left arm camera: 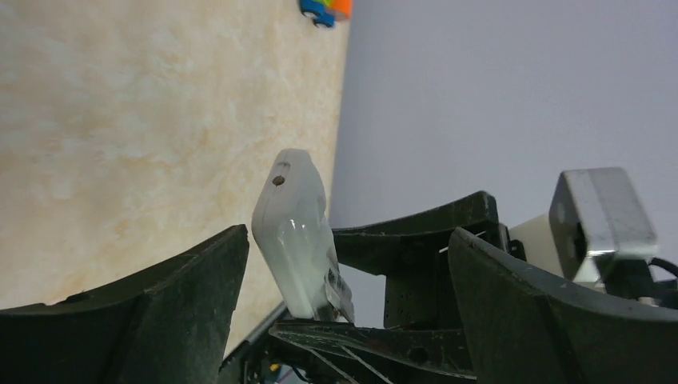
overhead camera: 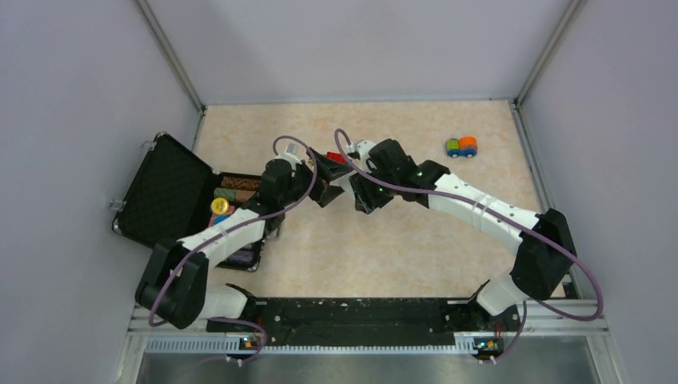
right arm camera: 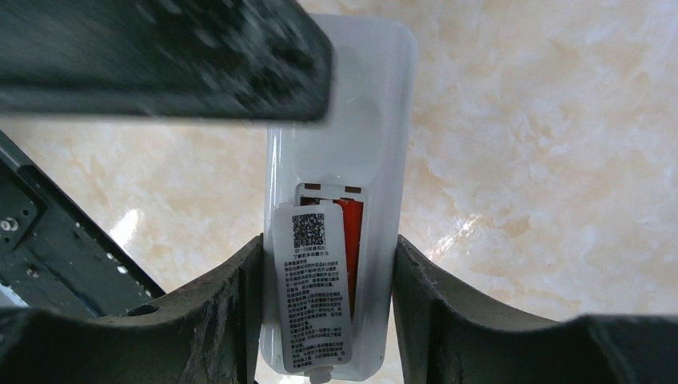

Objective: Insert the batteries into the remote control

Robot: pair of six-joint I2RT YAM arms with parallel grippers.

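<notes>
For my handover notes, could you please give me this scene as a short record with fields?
remote control: back facing the right wrist camera, clamped by the right gripper
back cover: over part of the compartment, not closed
red-orange battery: visible inside the compartment
left gripper: open, fingers either side of the remote's end
toy car: on the table, far right

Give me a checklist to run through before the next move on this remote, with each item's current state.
1. Right gripper clamping the remote control: ok.
2. Red-orange battery seated in the bay: ok.
3. Back cover fully closed: not ok, bay partly exposed.
4. Blue-purple battery in the bay: cannot tell, the cover hides that side.
5. Left gripper open around the remote's end: ok.
</notes>
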